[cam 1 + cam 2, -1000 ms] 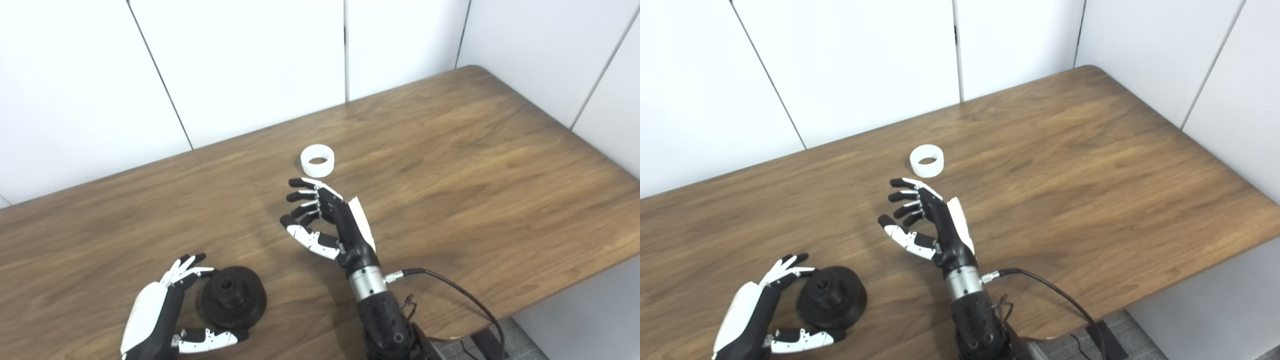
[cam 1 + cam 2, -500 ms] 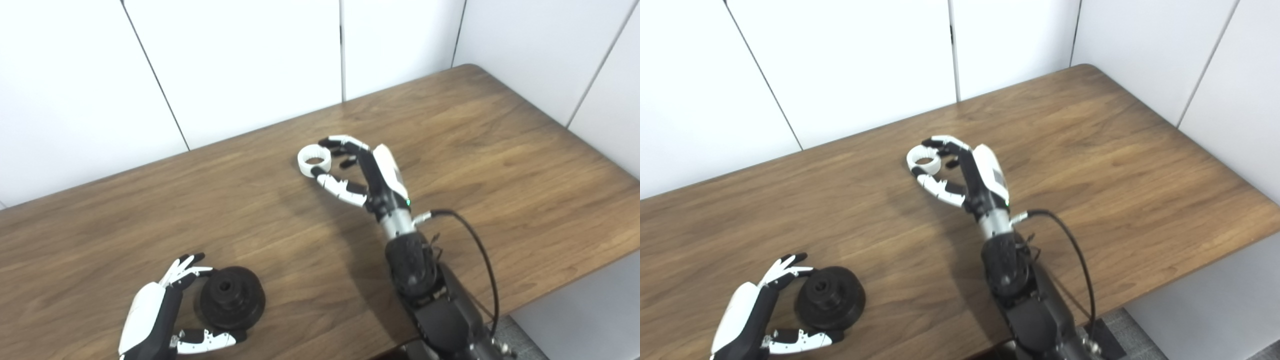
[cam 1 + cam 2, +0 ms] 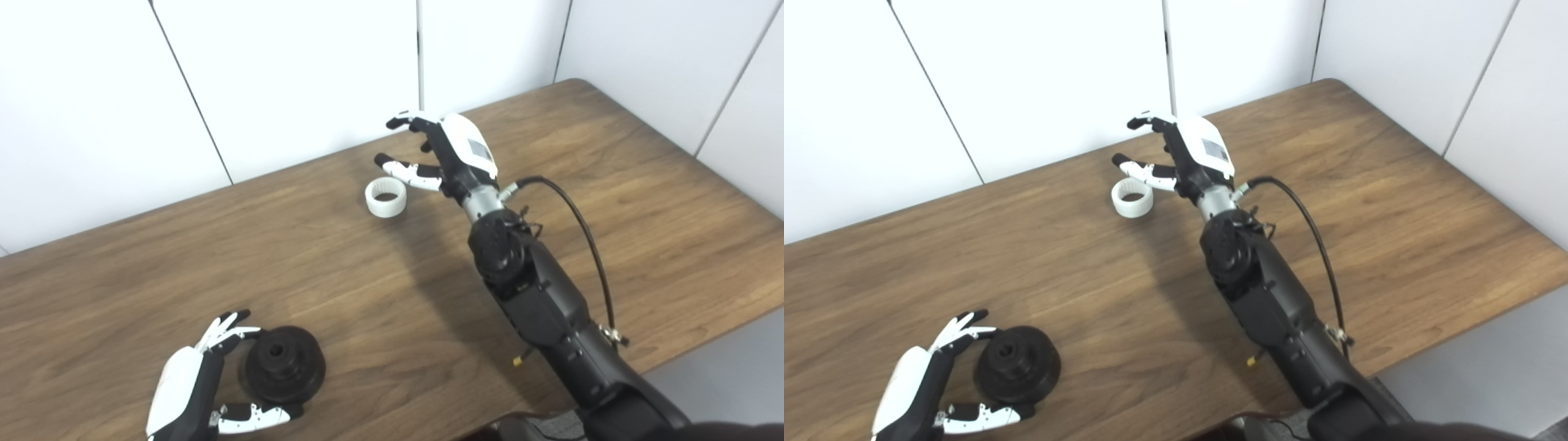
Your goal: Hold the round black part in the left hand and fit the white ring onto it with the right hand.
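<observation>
The round black part (image 3: 285,364) lies flat on the wooden table (image 3: 643,184) near the front left, its centre hole facing up. My left hand (image 3: 196,383) curls loosely around its left side, fingers behind it and thumb in front, apart from it or barely touching. The white ring (image 3: 386,196) rests on the table further back, near the middle. My right hand (image 3: 438,153) hovers open just beyond and to the right of the ring, above the table, its thumb pointing over the ring without touching it.
White wall panels (image 3: 294,73) close off the table's far edge and right side. My right forearm (image 3: 533,294) with its black cable (image 3: 582,220) stretches diagonally across the right half of the table. The table's right front edge (image 3: 723,331) drops off to the floor.
My right hand reached forward from mid-table to the ring, fingers briefly around it, then rose and moved past it; the ring stayed in place. The left hand and black part did not move.
</observation>
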Controlling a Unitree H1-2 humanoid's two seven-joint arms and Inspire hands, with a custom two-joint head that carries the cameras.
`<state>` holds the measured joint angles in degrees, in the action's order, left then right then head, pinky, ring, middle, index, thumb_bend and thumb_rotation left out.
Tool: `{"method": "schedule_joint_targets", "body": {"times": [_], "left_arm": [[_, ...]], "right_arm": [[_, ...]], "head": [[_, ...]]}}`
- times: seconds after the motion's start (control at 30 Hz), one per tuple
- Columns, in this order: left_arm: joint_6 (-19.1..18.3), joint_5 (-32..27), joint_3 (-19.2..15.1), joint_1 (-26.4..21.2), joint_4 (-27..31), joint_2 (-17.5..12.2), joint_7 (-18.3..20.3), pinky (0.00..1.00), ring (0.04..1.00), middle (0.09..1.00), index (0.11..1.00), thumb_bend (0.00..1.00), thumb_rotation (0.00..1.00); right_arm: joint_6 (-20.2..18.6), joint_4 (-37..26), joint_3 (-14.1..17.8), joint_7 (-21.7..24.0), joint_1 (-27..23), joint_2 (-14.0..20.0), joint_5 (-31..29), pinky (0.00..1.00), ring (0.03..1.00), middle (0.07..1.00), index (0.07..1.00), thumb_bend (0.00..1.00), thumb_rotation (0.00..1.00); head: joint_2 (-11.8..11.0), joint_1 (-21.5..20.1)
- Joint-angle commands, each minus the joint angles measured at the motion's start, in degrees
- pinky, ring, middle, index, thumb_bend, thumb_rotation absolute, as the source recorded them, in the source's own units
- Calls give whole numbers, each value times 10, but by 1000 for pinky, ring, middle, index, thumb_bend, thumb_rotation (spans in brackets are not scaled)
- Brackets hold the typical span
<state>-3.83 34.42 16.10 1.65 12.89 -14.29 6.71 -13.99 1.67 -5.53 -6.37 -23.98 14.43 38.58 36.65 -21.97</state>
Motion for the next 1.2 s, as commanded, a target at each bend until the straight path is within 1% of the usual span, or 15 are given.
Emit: {"method": "schedule_joint_targets", "body": {"times": [0.0, 0.13, 0.27, 0.37, 0.43, 0.47, 0.53, 0.7, 0.73, 0.9, 1.03, 1.17], "left_arm": [[-7, 18, 2, 6, 3, -3, 2, 929, 963, 915, 588, 898, 190], [-4, 21, 2, 6, 1, -2, 1, 937, 966, 916, 591, 893, 204], [-3, 21, 1, 6, -2, 1, -2, 934, 962, 913, 588, 903, 198], [-2, 21, 1, 6, -2, 3, -3, 925, 954, 908, 584, 912, 192], [-5, 23, 2, 6, 0, 3, -1, 925, 955, 909, 585, 912, 192], [-6, 25, 2, 6, 1, 3, -1, 926, 957, 910, 585, 909, 197], [-4, 27, 2, 7, 1, 3, -2, 921, 957, 910, 585, 909, 200], [-10, 24, 2, 7, 5, 5, 3, 939, 964, 914, 588, 903, 198], [-10, 24, 1, 7, 5, 5, 3, 937, 962, 912, 586, 906, 195], [-13, 24, 0, 7, 7, 7, 5, 939, 961, 910, 585, 907, 192], [-11, 24, 0, 8, 7, 6, 4, 948, 964, 913, 586, 903, 194], [-11, 23, -1, 8, 8, 5, 4, 941, 962, 912, 584, 907, 190]], "right_arm": [[-2, 1, -5, 4, -47, 17, 16, 626, 791, 847, 751, 574, 561], [19, 54, -40, -3, -82, 47, 60, 637, 802, 840, 741, 583, 532], [18, 88, -70, 17, -104, 63, 70, 787, 860, 864, 754, 596, 546], [14, 108, -90, 46, -117, 77, 73, 868, 907, 895, 780, 627, 594], [15, 120, -102, 64, -121, 85, 72, 887, 922, 908, 792, 639, 617], [14, 123, -106, 77, -122, 88, 70, 918, 952, 932, 815, 671, 669], [9, 126, -112, 99, -121, 93, 67, 945, 976, 952, 835, 697, 712], [-3, 133, -124, 145, -119, 103, 68, 968, 999, 981, 862, 753, 812], [-4, 133, -127, 151, -118, 105, 70, 966, 1000, 987, 866, 769, 843], [-8, 131, -135, 172, -108, 112, 77, 965, 1000, 997, 871, 821, 926], [-4, 128, -135, 176, -98, 111, 70, 968, 1000, 995, 867, 845, 944], [-4, 124, -135, 181, -87, 111, 67, 972, 1000, 1000, 873, 914, 957]], "head": [[1, 0], [2, 2], [3, 5], [6, 8], [7, 11], [8, 12], [9, 13], [12, 15], [12, 15], [13, 18], [15, 18], [16, 18]]}}
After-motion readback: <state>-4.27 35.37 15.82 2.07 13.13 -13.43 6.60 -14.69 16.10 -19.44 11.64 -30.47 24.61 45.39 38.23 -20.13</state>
